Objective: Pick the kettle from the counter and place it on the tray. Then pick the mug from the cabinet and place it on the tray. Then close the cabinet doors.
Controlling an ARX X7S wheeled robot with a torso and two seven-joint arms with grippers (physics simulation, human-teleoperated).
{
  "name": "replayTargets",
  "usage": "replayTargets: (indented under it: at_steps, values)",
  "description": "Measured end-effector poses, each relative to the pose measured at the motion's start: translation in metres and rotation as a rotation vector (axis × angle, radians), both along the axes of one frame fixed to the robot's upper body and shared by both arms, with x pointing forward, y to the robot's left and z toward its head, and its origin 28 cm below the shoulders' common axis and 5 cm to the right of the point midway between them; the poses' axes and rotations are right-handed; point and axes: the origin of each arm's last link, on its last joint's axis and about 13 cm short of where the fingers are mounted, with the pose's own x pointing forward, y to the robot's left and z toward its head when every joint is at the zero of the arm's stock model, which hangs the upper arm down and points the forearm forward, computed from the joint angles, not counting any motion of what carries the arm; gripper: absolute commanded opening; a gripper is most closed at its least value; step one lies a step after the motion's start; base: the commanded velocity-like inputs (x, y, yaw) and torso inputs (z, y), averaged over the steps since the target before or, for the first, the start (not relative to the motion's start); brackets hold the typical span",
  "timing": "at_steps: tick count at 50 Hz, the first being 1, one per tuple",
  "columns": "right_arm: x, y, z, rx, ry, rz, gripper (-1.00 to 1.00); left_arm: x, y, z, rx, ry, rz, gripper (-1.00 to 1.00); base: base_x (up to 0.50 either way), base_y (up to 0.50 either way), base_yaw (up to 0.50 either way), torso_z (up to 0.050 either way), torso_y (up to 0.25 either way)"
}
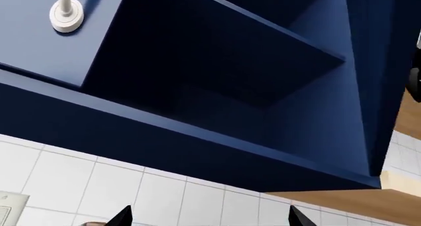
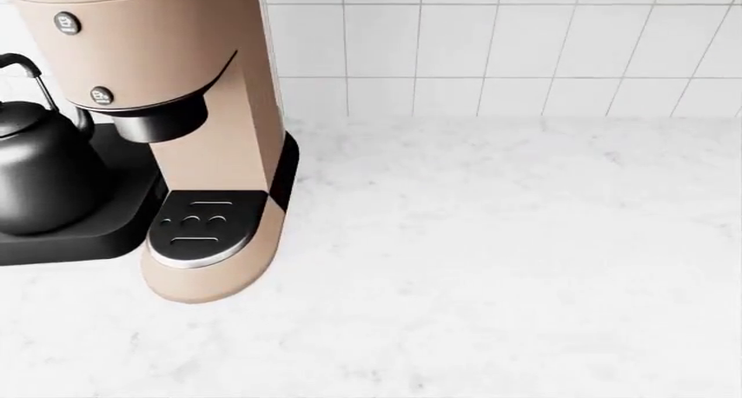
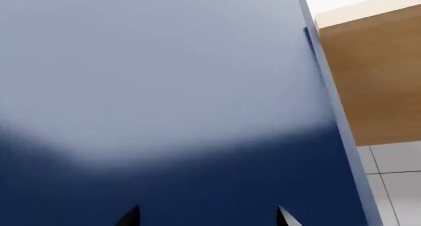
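Observation:
The dark shiny kettle (image 2: 35,172) stands on the dark tray (image 2: 110,228) at the left of the white marble counter (image 2: 499,259) in the head view. Neither gripper shows there. The mug is out of view. In the left wrist view my left gripper (image 1: 210,218) is open and empty, below the open blue cabinet (image 1: 217,132); its dark inner shelf (image 1: 263,43) looks bare. In the right wrist view my right gripper (image 3: 207,218) is open and empty, close in front of a flat blue cabinet door (image 3: 164,88).
A tall beige coffee machine (image 2: 197,111) stands just right of the tray. White wall tiles (image 2: 499,50) back the counter. A blue door with a white knob (image 1: 66,14) hangs beside the cabinet opening. A wooden panel (image 3: 368,78) adjoins the blue door.

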Motion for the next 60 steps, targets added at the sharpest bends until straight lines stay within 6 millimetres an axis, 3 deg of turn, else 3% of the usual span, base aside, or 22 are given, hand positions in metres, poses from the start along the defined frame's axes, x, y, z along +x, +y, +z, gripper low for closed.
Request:
replayTargets:
  at_steps: [13,32,49,55,60]
  values:
    - [0.020,0.013,0.003,-0.058,-0.020,-0.085,1.00,0.000,0.003,-0.003,-0.012,0.005,0.005,1.00,0.00,0.00,0.00,0.000,0.000]
    - [0.049,0.038,-0.001,-0.214,-0.183,-0.420,1.00,0.000,0.006,-0.006,-0.023,0.011,0.011,1.00,0.00,0.00,0.00,0.000,0.000]
    - [0.080,0.067,-0.025,-0.456,-0.216,-0.757,1.00,-0.005,0.007,-0.011,-0.024,0.010,0.004,1.00,0.00,0.00,0.00,0.000,0.000]
    - [0.082,0.077,-0.032,-0.511,-0.260,-0.892,1.00,-0.007,0.007,-0.012,-0.024,0.008,0.000,1.00,0.01,0.00,0.00,0.000,0.000]
    - [0.078,0.077,-0.035,-0.470,-0.216,-0.822,1.00,-0.007,0.008,-0.014,-0.026,0.009,-0.001,1.00,0.00,0.00,0.00,0.000,0.000]
